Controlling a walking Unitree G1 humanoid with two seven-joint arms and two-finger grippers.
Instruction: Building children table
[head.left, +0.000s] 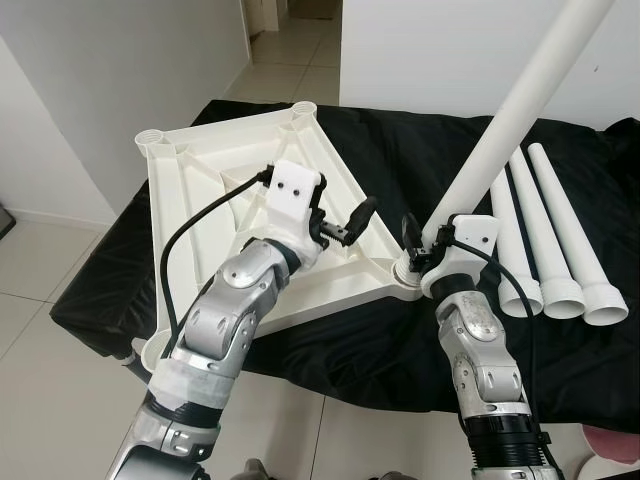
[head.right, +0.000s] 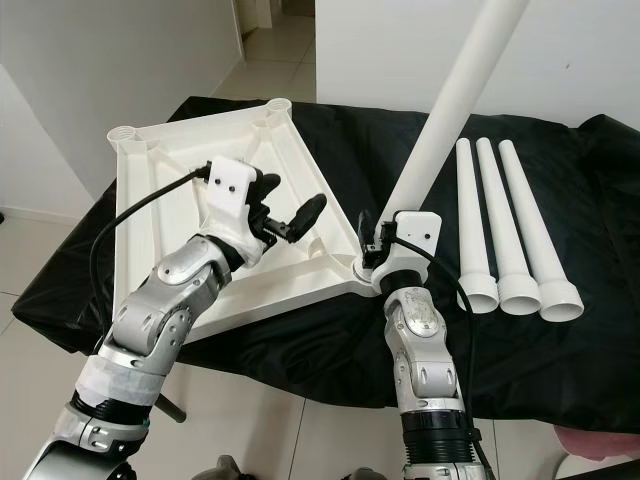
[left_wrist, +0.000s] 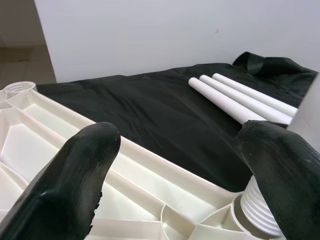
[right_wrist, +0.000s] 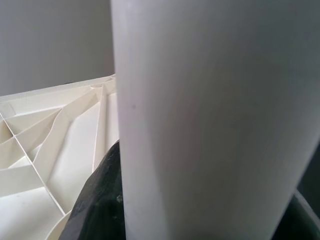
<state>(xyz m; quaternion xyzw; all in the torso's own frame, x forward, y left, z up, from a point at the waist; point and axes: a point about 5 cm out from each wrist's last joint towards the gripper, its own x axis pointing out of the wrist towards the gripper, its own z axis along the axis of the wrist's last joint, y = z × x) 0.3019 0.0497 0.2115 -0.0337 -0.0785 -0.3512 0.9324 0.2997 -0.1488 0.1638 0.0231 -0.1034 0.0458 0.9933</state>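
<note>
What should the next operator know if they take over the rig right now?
Right end effector: shut on a white leg, holding it near its base, with the leg standing tilted in the near right corner socket of the upside-down tabletop. I cannot tell if it is fully seated.
Left end effector: open, hovering over the tabletop's ribs close to that same corner, holding nothing.
Three more legs lie side by side on the black cloth to the robot's right.
Done: first leg placed in its socket.
Left: seat it, then fit the other three legs.
</note>
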